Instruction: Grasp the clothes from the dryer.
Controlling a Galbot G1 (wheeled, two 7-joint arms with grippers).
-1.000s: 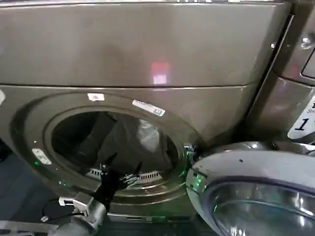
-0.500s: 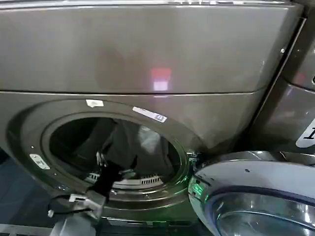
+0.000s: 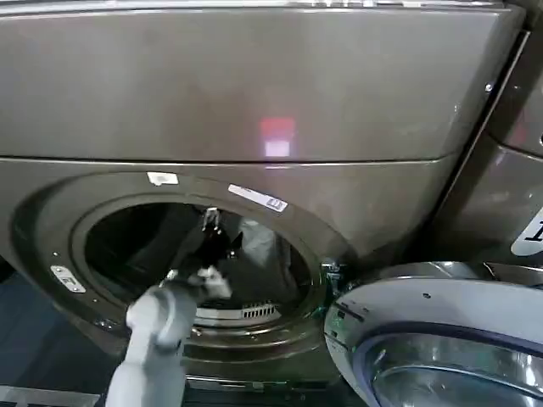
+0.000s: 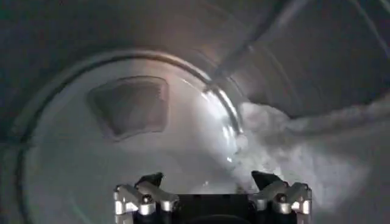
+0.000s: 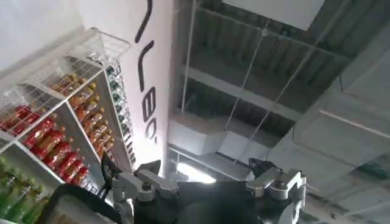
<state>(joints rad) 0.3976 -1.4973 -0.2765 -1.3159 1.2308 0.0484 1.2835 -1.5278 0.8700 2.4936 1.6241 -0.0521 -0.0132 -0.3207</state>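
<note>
left gripper (image 3: pixel 212 227) is inside the dryer (image 3: pixel 254 102) porthole, jaws spread and holding nothing, with the clothes (image 4: pixel 292 152) heaped pale against the drum wall just ahead of it; right gripper (image 5: pixel 207 176) is spread wide too, pointed up at the ceiling.

Readable markings are few. A white shield label (image 3: pixel 530 233) at the right edge of the head view carries part of a dark numeral, likely "1". Small white stickers (image 3: pixel 257 197) on the dryer (image 3: pixel 254 93) porthole rim bear print too small to read. Large black lettering (image 5: pixel 146 79) on the white wall reads unclear.
</note>
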